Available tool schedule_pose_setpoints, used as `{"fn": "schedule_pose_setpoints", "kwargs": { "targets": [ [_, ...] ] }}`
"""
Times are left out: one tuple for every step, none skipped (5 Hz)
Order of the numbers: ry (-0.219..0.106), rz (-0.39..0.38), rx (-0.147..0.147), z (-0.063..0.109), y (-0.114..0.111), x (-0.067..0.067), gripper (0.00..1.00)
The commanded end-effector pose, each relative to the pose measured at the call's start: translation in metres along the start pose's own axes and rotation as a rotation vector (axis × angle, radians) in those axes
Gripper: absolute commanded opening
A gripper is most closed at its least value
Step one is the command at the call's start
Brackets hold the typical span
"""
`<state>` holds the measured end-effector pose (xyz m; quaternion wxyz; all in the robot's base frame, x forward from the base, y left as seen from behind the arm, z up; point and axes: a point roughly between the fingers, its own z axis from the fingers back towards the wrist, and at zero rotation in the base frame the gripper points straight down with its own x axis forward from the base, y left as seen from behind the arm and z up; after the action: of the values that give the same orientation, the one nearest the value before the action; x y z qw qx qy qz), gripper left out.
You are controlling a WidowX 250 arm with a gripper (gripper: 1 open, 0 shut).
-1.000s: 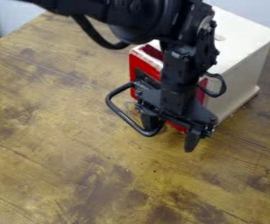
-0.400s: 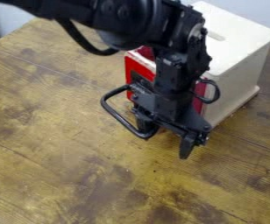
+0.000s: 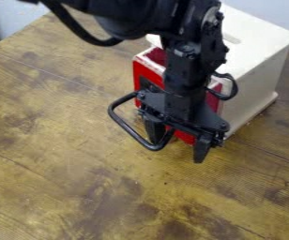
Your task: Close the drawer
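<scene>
Claw [image 3: 189,141] found with its fingers spread and the near end of the black loop handle seen between them, pointing down in front of the red drawer [image 3: 146,74]. The drawer sits at the near-left face of the cream-white cabinet [image 3: 255,58], right of centre in the scene. A strip of its interior shows behind the front, so it is judged partly out. Its black loop handle [image 3: 133,130] projects to the left and near side, over the wooden table [image 3: 53,136]. Whether the claw touches the drawer front cannot be told; the arm hides much of it.

The step in hand is judged to be the push home. Pressure should be applied to the flat of the front, close to its middle, and directed toward the far right, in line with the cabinet's sides. An off-centre push could skew the drawer and make it bind. The fingers should be kept out of the handle loop, where they might snag on withdrawal. Force should be steady and modest, lest the cabinet slide, and should cease once the front seats.
</scene>
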<state>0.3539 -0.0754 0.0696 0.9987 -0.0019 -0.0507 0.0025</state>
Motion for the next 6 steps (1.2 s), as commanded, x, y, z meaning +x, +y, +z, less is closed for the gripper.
{"fn": "schedule_pose_setpoints", "kwargs": {
  "targets": [
    [-0.015,0.039,-0.014,0.014,-0.019,-0.007,1.0],
    [-0.014,0.042,-0.006,0.01,-0.034,-0.012,1.0],
    [-0.005,0.018,-0.009,0.01,-0.034,-0.016,1.0],
    [0.003,-0.001,-0.012,0.011,-0.035,-0.02,1.0],
    [0.005,-0.019,-0.016,0.011,-0.035,-0.025,1.0],
    [0.007,-0.018,-0.02,0.005,-0.029,-0.025,1.0]
  ]
}}
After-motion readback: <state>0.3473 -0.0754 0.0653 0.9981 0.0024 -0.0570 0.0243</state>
